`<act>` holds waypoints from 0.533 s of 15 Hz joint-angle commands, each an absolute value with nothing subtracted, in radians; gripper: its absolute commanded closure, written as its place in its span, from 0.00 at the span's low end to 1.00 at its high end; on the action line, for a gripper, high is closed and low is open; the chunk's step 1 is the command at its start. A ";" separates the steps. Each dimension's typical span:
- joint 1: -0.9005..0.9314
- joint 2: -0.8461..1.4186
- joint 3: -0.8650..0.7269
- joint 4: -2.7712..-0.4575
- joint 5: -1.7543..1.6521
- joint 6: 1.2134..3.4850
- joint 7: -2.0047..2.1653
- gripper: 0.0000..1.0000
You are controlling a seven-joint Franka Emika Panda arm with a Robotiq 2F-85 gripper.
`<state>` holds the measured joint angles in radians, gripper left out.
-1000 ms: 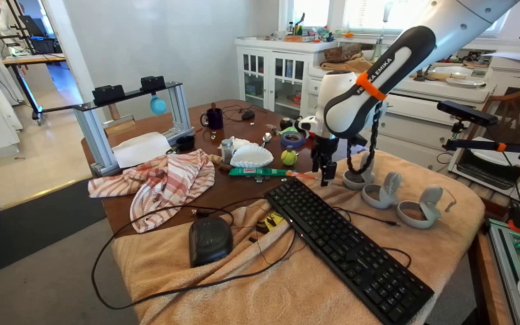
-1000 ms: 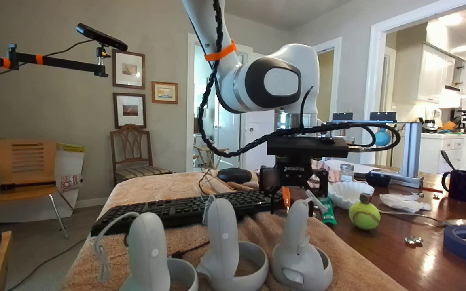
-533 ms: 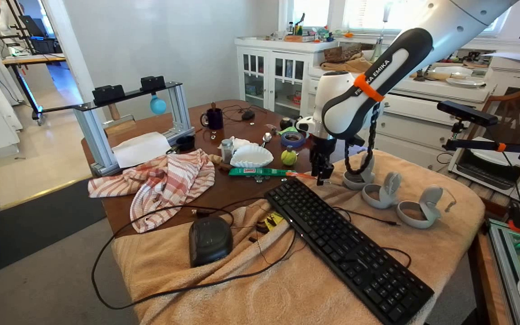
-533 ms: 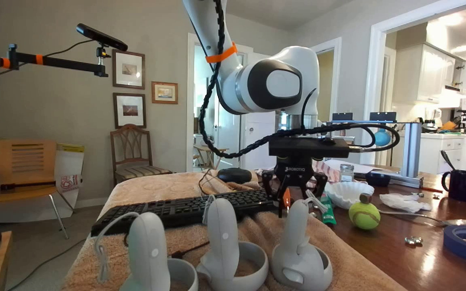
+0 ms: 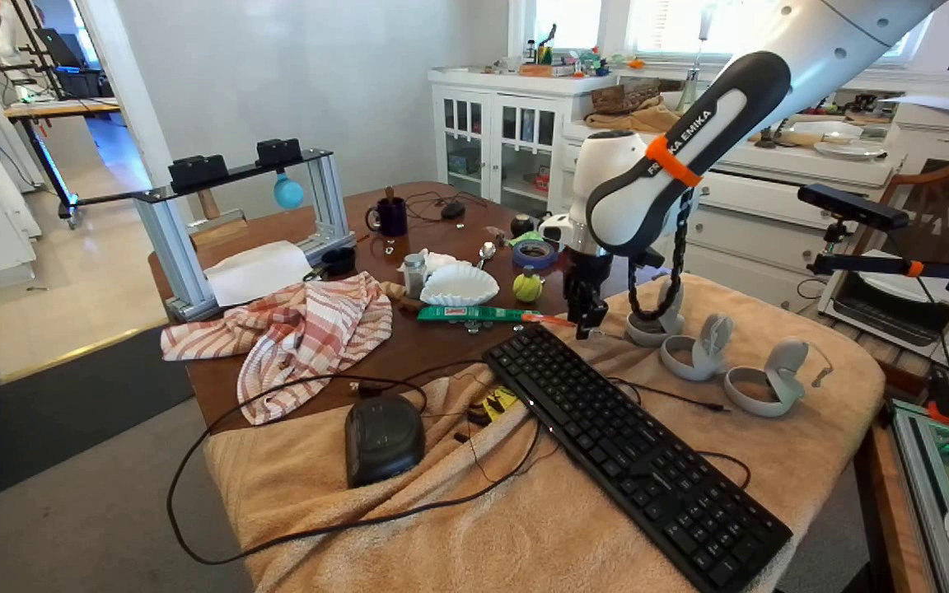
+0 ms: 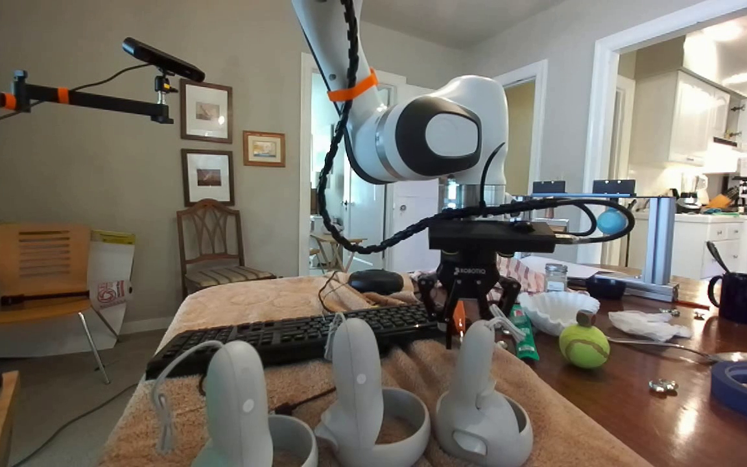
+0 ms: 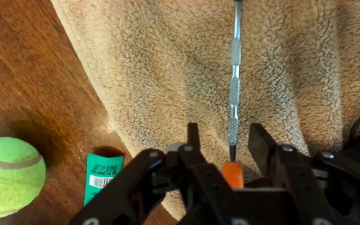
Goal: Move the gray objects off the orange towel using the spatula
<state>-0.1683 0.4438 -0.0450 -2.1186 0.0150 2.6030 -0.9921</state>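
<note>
Your gripper [image 7: 224, 129] straddles the spatula [image 7: 234, 90]: its fingers stand apart, one on each side of the metal handle, with a gap at both. The handle lies over the orange towel [image 5: 516, 535]. You find the three gray objects [image 6: 360, 395] standing in a row on the towel, near the keyboard [image 5: 638, 457].

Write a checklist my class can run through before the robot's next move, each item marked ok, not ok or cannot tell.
1. Tool open: ok.
2. Spatula lined up between its jaws: ok, in the wrist view.
3. Spatula gripped: not ok, a gap shows on either side.
4. Jaws low enough to grip it: cannot tell.
5. Gray objects standing on the orange towel: ok, three.
</note>
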 commanded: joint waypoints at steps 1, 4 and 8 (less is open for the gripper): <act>-0.183 0.448 -0.027 -2.108 -0.015 2.566 -0.967 0.56; -0.184 0.445 -0.025 -2.110 -0.016 2.551 -0.971 0.59; -0.182 0.445 -0.029 -2.108 -0.026 2.546 -0.968 0.62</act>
<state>-0.1699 0.4438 -0.0393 -2.1187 0.0090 2.5821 -0.9921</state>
